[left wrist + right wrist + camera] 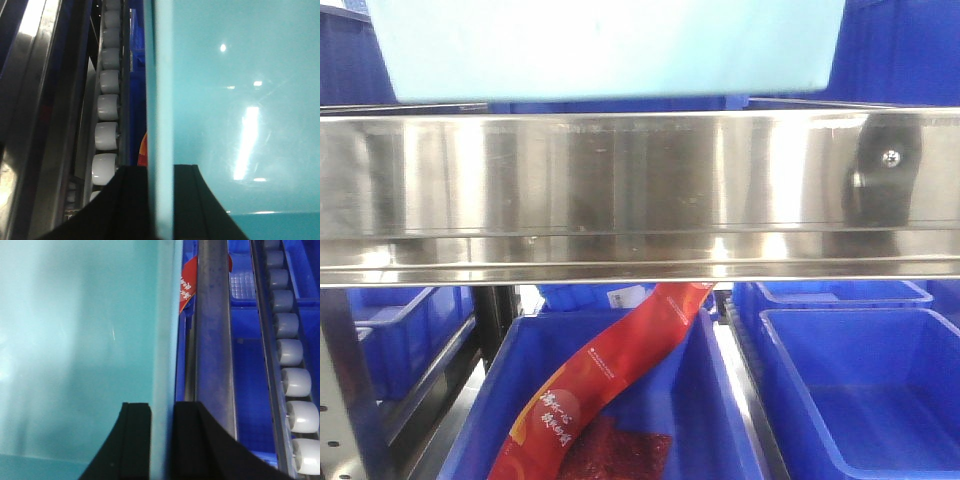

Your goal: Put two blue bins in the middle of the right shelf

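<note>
A light blue bin (605,45) hangs at the top of the front view, just above the steel shelf rail (640,190). In the left wrist view my left gripper (160,167) is shut on the bin's left wall, one black finger inside the bin (240,100) and one outside. In the right wrist view my right gripper (162,404) is shut on the bin's right wall, and the pale interior of the bin (75,340) fills the left of the frame. Neither gripper shows in the front view.
Below the rail stand dark blue bins: one in the middle (720,420) holding a long red package (610,365), and another at right (860,390). White roller tracks (106,135) (295,380) and a steel post (214,340) run beside the held bin.
</note>
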